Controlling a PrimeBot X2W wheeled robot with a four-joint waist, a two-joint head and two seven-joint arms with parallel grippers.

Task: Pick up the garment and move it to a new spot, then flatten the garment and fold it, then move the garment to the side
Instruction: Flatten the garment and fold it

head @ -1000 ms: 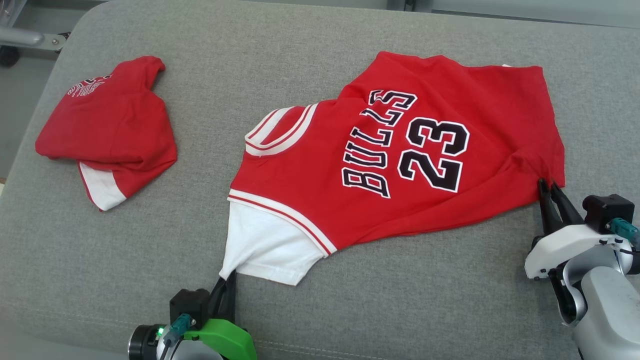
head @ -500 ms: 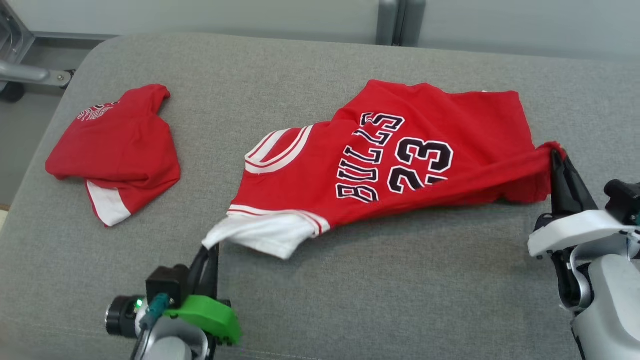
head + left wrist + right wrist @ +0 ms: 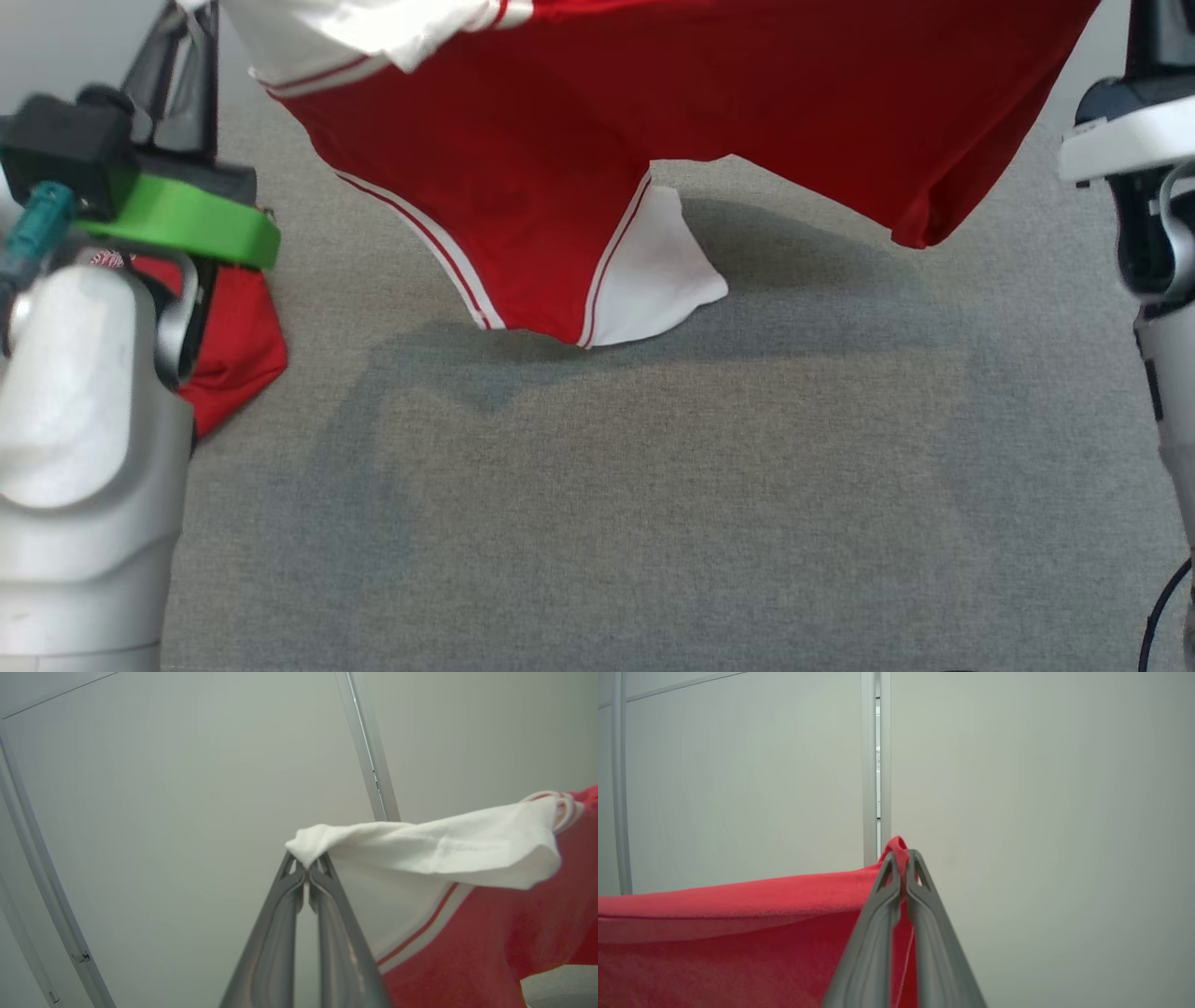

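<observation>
The garment (image 3: 653, 103), a red jersey with white sleeves and white stripes, hangs in the air above the grey cushion (image 3: 653, 485), stretched between both arms. My left gripper (image 3: 306, 870) is shut on the tip of a white sleeve (image 3: 420, 844). My right gripper (image 3: 901, 861) is shut on a red corner of the garment (image 3: 738, 942). In the head view the left arm (image 3: 93, 401) rises at the left and the right arm (image 3: 1148, 187) at the right; the garment's lowest sleeve (image 3: 644, 280) dangles just over the cushion. Its top runs out of the head view.
A second red garment (image 3: 229, 345) lies on the cushion at the left, mostly behind my left arm. Pale wall panels with metal strips (image 3: 369, 751) stand behind. The garment's shadow (image 3: 448, 373) falls on the cushion below it.
Both arms have lifted the garment off the cushion, from lying nearly flat to hanging between them. The right gripper closed on its red corner. The head camera has tilted up a little.
</observation>
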